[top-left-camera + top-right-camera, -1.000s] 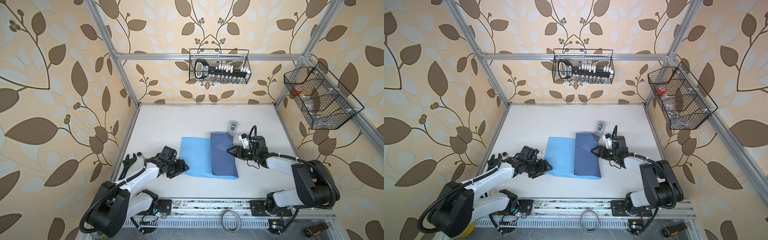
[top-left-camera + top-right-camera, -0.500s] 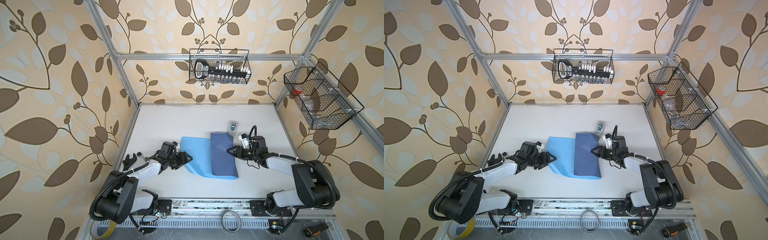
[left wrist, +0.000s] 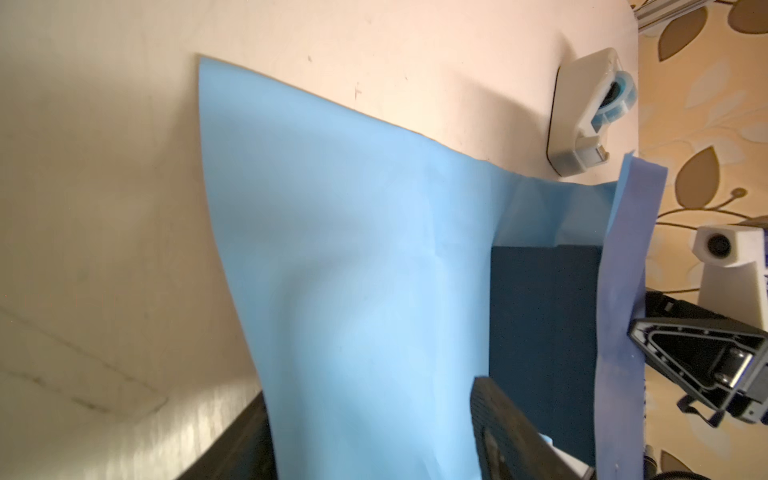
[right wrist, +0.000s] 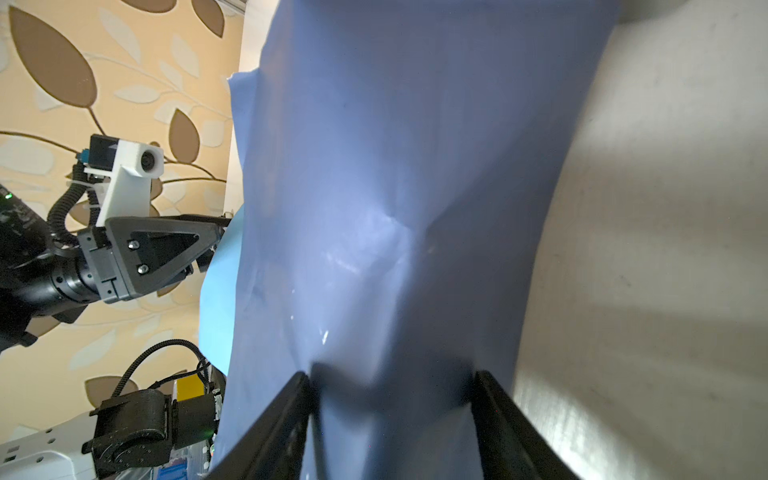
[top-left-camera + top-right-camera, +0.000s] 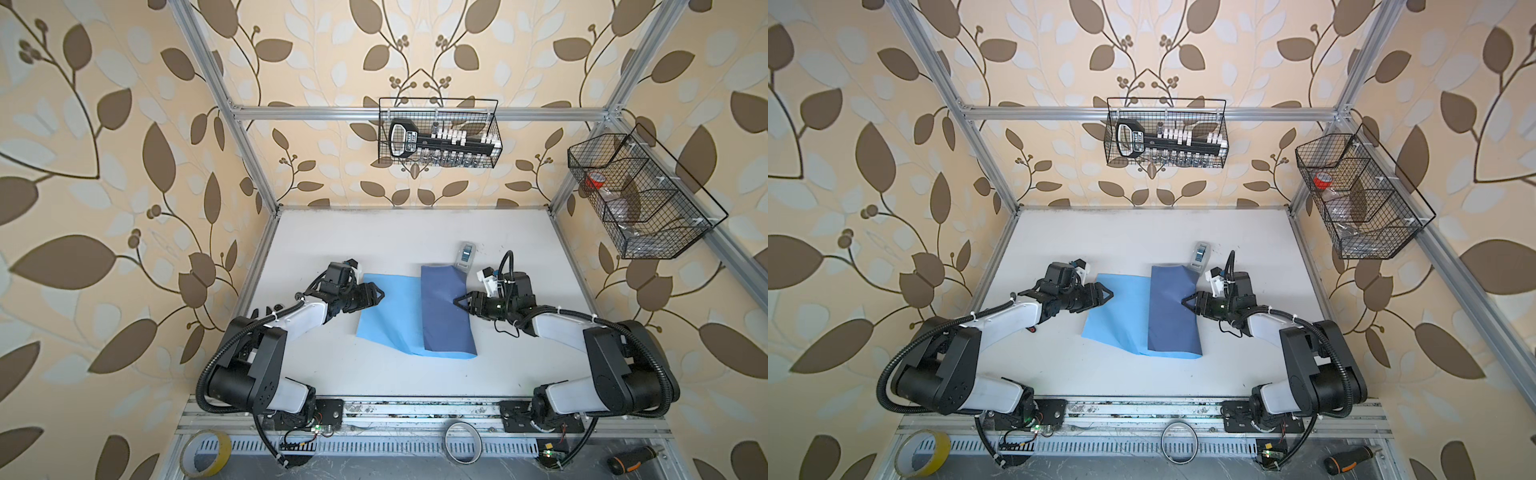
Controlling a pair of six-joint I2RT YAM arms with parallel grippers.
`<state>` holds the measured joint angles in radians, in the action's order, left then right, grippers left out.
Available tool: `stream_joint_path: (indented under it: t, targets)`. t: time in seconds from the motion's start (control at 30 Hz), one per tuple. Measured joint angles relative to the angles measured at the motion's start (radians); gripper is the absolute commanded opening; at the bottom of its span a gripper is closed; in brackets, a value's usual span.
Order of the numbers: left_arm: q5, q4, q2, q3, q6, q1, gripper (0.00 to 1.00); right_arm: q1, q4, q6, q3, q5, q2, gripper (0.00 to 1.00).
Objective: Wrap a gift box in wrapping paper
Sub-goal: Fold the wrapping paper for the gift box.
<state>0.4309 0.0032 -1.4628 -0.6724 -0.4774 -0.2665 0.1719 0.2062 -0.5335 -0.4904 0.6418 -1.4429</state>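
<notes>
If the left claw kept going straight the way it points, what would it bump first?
The left gripper has the light blue wrapping paper between its open jaws. Going straight on, it would probably bump the paper and the table under it next, short of the black gift box sitting under the paper's darker flap, though depth is unclear.

open table (image 5: 374, 241) behind and in front of wrapping paper (image 5: 386, 316), tape dispenser (image 5: 466, 257) at its far corner

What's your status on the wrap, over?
Left jaws apart, astride wrapping paper edge. Right jaws against dark flap folded over gift box, grip unclear. Tape dispenser close by flap's far corner.
</notes>
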Motion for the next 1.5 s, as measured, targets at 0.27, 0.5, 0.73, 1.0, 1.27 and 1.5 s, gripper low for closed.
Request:
stream_joint_path:
  t: [0.27,0.5,0.73,1.0,1.27,1.5]
  targets:
    - [0.029,-0.053,-0.099,-0.008,-0.016,0.011,0.38,0.000,0.000,0.000,0.000,0.000,0.000,0.60]
    - [0.026,-0.056,-0.098,-0.008,-0.026,0.020,0.24,0.002,0.006,0.001,0.000,-0.001,0.000,0.59]
    - [0.017,-0.055,-0.071,-0.008,-0.025,0.020,0.30,0.003,0.007,0.002,0.000,-0.002,0.000,0.59]
    - [0.007,-0.053,-0.034,-0.008,-0.027,0.033,0.27,0.016,0.016,0.002,0.000,-0.010,-0.006,0.66]
    - [0.028,-0.053,-0.021,-0.007,-0.029,0.032,0.25,0.032,0.007,0.002,-0.003,-0.049,-0.006,0.76]
    - [0.062,-0.053,0.026,0.004,-0.048,0.032,0.25,0.054,-0.010,0.003,-0.015,-0.090,-0.005,0.80]
